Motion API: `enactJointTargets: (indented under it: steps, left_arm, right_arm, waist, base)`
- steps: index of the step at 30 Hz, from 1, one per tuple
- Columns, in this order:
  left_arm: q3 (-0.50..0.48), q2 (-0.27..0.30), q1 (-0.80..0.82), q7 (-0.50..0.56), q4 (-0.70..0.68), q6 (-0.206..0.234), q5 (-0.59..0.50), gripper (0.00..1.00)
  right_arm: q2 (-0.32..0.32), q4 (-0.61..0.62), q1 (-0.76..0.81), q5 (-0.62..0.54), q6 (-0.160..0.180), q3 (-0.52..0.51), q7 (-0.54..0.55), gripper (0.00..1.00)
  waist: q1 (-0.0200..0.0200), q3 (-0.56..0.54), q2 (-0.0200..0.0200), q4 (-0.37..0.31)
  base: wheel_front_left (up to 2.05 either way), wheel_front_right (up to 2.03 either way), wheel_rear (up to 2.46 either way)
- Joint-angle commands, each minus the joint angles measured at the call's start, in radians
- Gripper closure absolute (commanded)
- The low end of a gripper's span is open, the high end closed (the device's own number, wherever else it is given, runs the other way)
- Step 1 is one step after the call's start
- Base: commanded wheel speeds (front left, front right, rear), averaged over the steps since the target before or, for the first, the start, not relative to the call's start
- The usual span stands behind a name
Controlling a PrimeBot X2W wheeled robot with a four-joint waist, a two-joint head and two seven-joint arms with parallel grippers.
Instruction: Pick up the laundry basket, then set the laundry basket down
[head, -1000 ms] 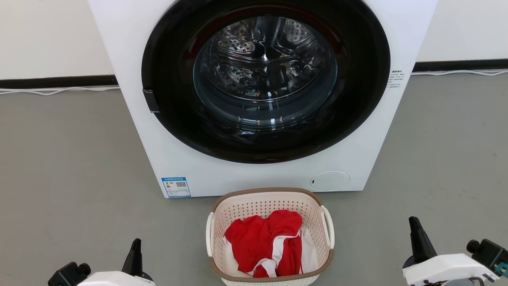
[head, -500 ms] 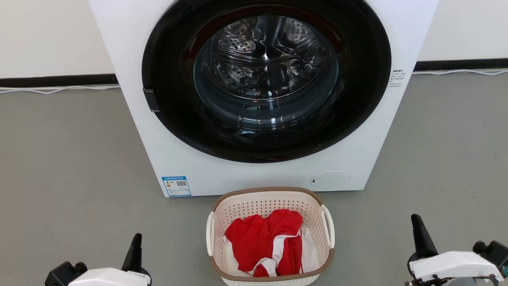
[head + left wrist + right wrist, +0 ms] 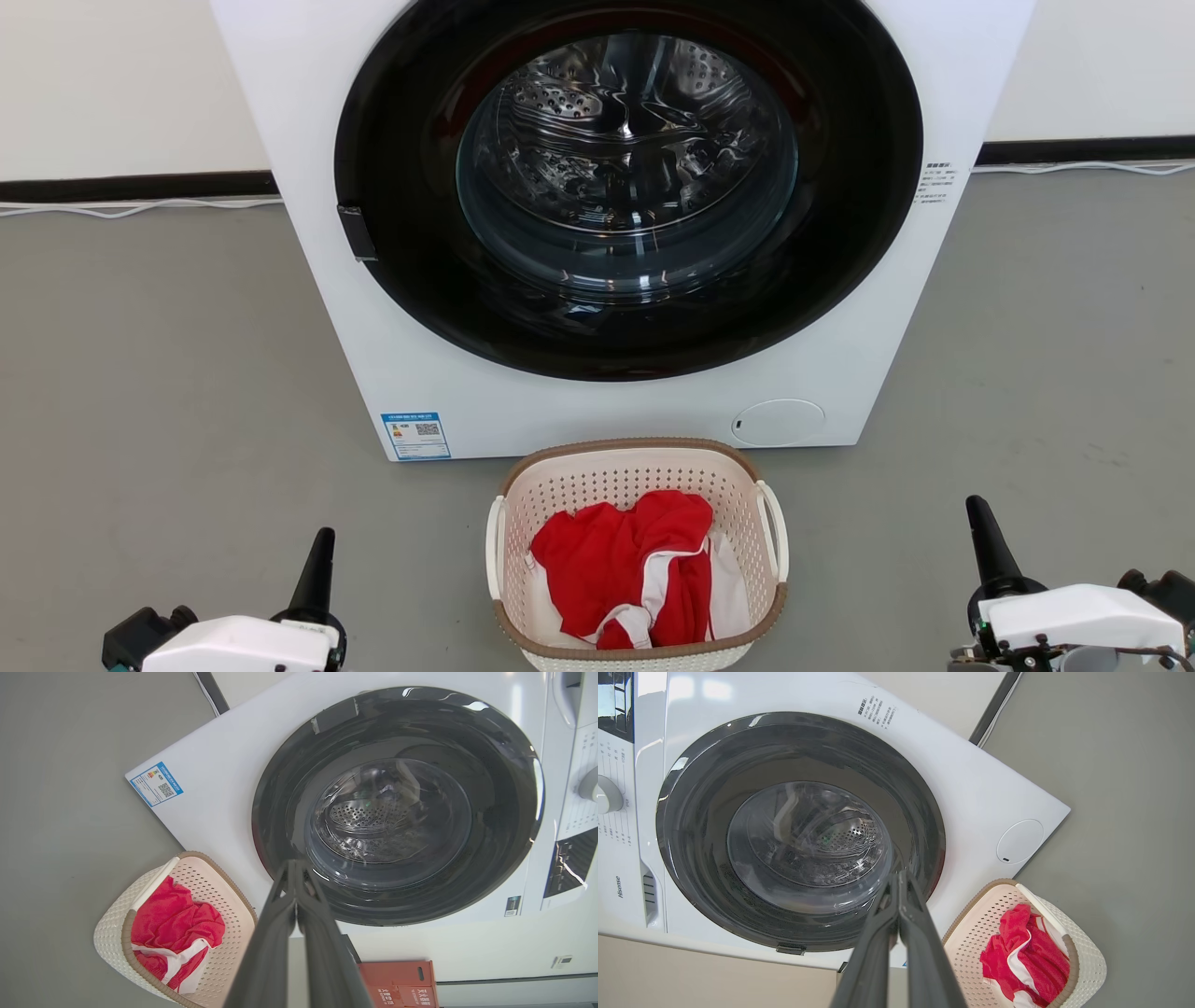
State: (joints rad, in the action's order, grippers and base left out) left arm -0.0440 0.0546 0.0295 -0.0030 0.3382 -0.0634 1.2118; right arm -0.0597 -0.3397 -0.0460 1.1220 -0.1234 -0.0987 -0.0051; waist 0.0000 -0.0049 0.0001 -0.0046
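Laundry basket: The cream perforated laundry basket (image 3: 616,481) is being shown upright on the grey floor (image 3: 159,355) at 6 o'clock in the head view, just in front of the washing machine (image 3: 579,420). Its white loop handles are being presented at 9 and 3 o'clock, and it is being touched by neither gripper.

Contents: A crumpled red garment (image 3: 607,560) with white trim is being carried inside it.

Left gripper: The left gripper (image 3: 320,551) is being held with its two dark fingers pressed together and nothing between them. It is being seen at 9 o'clock of the basket, well apart, pointing to 12 o'clock. In its wrist view the closed tips (image 3: 294,872) are being aimed at the door, with the basket (image 3: 110,933) at 8 o'clock.

Right gripper: The right gripper (image 3: 980,523) is likewise being held fully closed and empty, at 3 o'clock of the basket and well apart. In its wrist view the tips (image 3: 900,875) are being aimed at the door, with the basket (image 3: 1087,947) at 4 o'clock.

Washing machine: A steel drum is being seen through the black-ringed door (image 3: 840,233). A blue label (image 3: 415,436) is being displayed at the door's 7 o'clock and a round white flap (image 3: 777,423) at 5 o'clock.

Background: A red crate (image 3: 397,982) is being glimpsed beside the machine.
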Motion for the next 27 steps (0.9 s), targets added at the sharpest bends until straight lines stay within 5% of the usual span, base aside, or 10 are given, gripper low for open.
enactJointTargets:
  steps: [1, 27]
  left_arm:
    - [-0.027, 0.004, 0.054, 0.01, -0.034, -0.017, 0.037, 1.0]
    - [-0.058, -0.002, 0.072, 0.086, -0.076, -0.053, 0.295, 1.0]
  right_arm:
    - [-0.007, 0.034, -0.049, 0.041, -0.005, 0.009, 0.014, 1.0]
    - [0.005, 0.078, -0.058, 0.361, -0.007, -0.009, 0.089, 1.0]
  waist:
    - [0.0, 0.0, -0.0001, 0.0]
    - [0.0, 0.006, -0.0001, 0.003]
  base:
    - [0.0, 0.0, 0.0]
    - [0.0, 0.0, 0.0]
